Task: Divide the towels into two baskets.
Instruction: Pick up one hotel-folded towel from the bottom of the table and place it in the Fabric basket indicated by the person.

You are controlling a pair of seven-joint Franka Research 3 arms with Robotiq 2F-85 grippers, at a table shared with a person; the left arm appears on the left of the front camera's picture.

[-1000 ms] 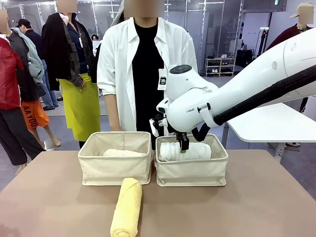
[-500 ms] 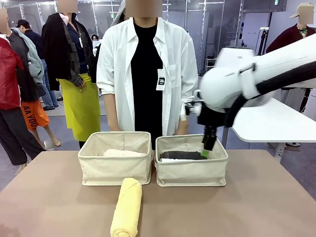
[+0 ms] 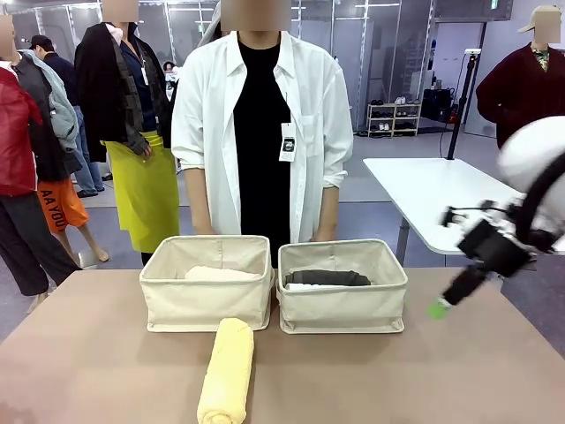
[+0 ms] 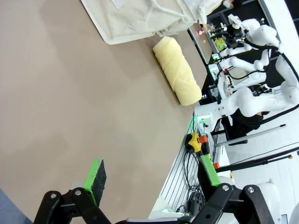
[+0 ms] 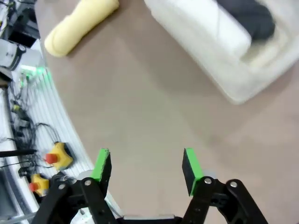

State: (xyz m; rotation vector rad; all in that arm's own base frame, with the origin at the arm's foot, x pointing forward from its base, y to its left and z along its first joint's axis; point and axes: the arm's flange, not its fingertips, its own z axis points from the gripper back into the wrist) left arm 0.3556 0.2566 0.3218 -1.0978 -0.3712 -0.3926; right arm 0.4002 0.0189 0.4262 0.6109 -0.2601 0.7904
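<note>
1 towel remains out: yellow towel (image 3: 226,371) on the table (image 3: 106,371), just before the left basket (image 3: 207,307) holding the cream towel (image 3: 221,274). Right gripper (image 5: 145,163) and left gripper (image 4: 152,175) stand wide, empty. Likely next: grasp its middle, deposit there.

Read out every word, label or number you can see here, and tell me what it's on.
Nothing here reads clearly.
The badge on the person's white shirt: a dark mark, with print too small to read.
</note>
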